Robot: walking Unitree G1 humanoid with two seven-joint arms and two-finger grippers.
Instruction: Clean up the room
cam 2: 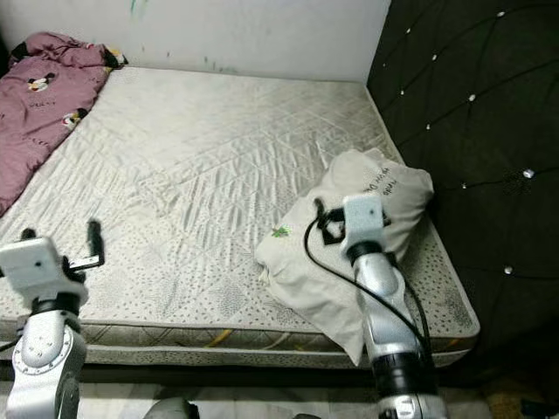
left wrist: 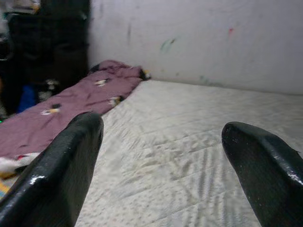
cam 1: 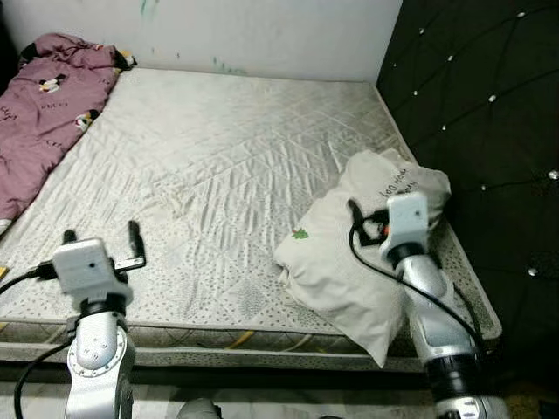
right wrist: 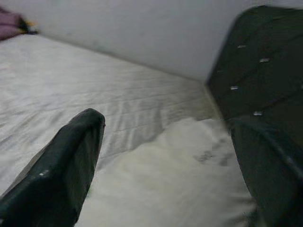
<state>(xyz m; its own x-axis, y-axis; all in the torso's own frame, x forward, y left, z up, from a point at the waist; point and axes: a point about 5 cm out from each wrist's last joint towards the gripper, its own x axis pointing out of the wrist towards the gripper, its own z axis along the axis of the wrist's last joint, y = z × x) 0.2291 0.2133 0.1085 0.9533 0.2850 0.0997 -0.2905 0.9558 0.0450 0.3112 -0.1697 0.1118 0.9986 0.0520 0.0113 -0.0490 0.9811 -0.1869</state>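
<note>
Bare mattress point(cam 1: 227, 166), crumpled white pillow point(cam 1: 354, 253)

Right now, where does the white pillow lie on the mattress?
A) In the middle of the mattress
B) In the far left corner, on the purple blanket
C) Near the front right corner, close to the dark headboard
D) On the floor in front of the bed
C: the white pillow lies at the front right part of the mattress, beside the dark headboard, under the open right tool.

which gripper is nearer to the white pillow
Right. The right gripper is open directly over the white pillow near the headboard; the left gripper is open above the bare mattress, well away from it.
</note>
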